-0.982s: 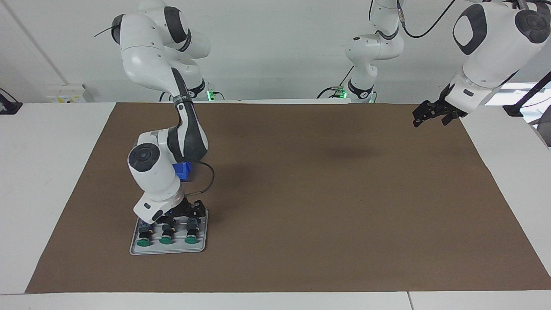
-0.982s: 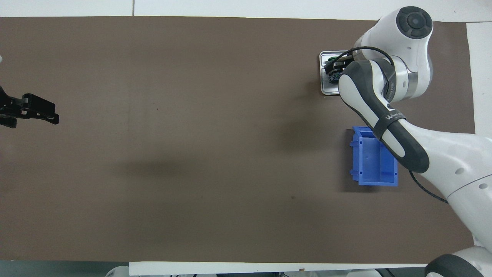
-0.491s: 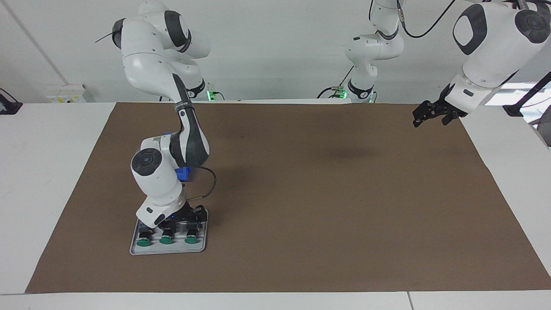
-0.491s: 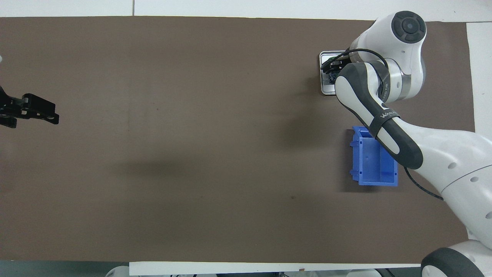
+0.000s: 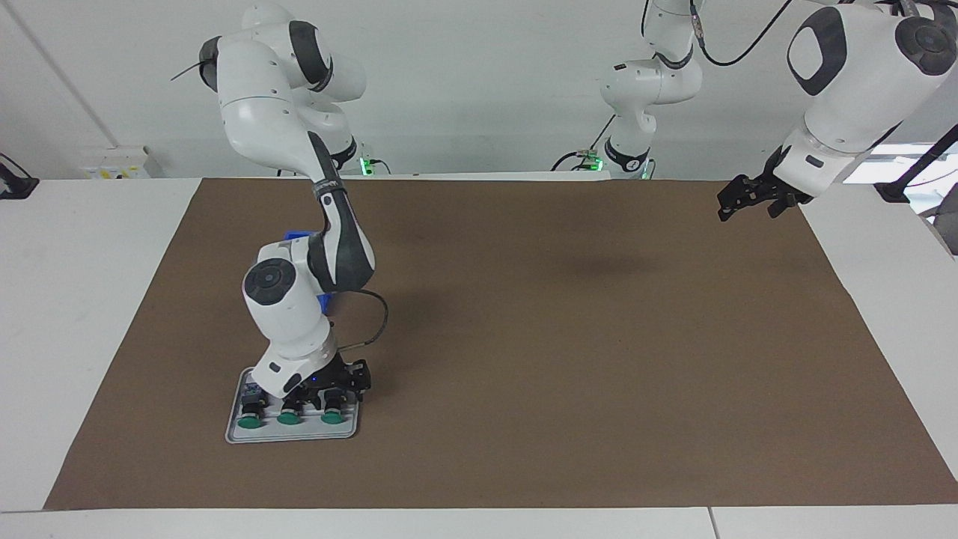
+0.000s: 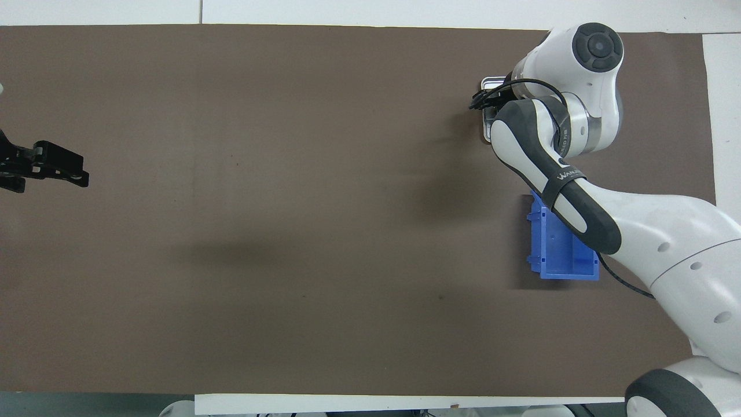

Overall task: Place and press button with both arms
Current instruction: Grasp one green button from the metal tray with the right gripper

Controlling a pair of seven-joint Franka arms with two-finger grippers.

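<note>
1. The right gripper (image 5: pixel 334 387) was down low over the small grey tray (image 5: pixel 241 433) at the right arm's end of the table.
2. Three buttons stood in a row on that tray, each with a round green cap.
3. The right gripper sat right at the button (image 5: pixel 332 413) on the end of the row closest to the middle of the table.
4. The black fingers reached down around the top part of that button, but I could not tell if they were squeezing it or only close to it.
5. The middle button (image 5: pixel 289 415) was just beside the gripper, and the last button (image 5: pixel 248 419) was one more step away from it.
6. In the overhead view the right arm (image 6: pixel 570 174) covered almost all of the tray, so only a corner of it showed.
7. A blue bin (image 6: pixel 558 255) sat on the brown mat (image 5: pixel 561 337) under the right arm, nearer to the robots than the gripper and the tray.
8. The left gripper (image 5: pixel 737 201) hung up in the air over the edge of the mat at the left arm's end of the table, well apart from the tray.
9. Its fingers were spread apart and it held nothing.
10. The left arm (image 5: pixel 853 82) was just waiting there.
</note>
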